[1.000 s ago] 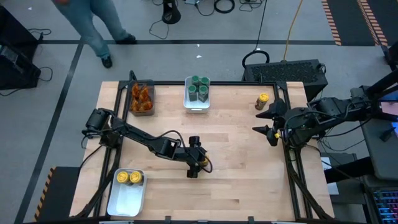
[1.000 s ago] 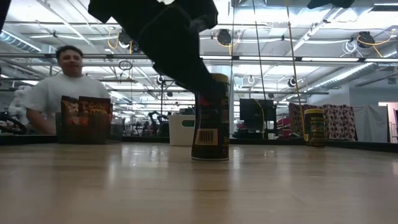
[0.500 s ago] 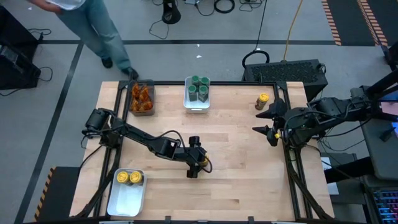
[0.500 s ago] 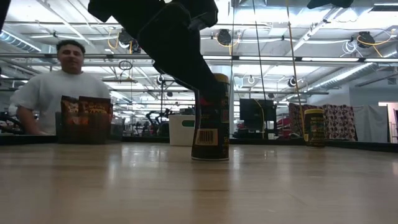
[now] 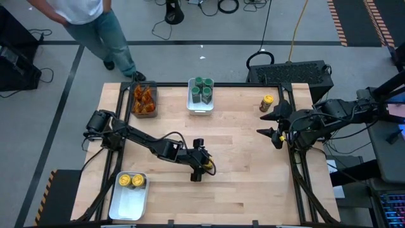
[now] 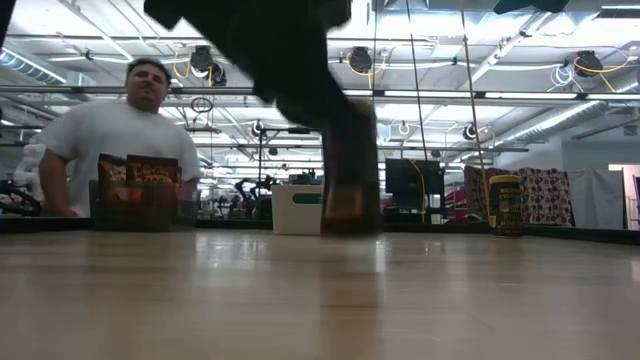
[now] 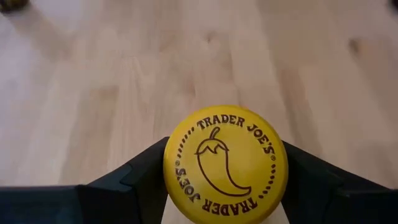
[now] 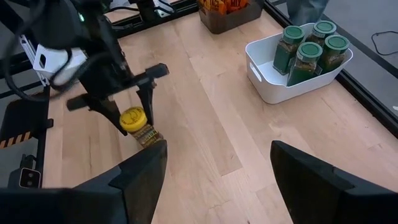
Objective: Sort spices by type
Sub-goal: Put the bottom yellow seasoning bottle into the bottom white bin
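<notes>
Wood tabletop (image 5: 240,145): left end effector (image 7: 224,186) clasps yellow-lidded jar (image 7: 224,163), label legible wrist-side only.

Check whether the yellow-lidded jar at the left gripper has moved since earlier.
Yes: in the low view the yellow-lidded jar has lifted off the table and shifted right, away from the white tray.
</notes>
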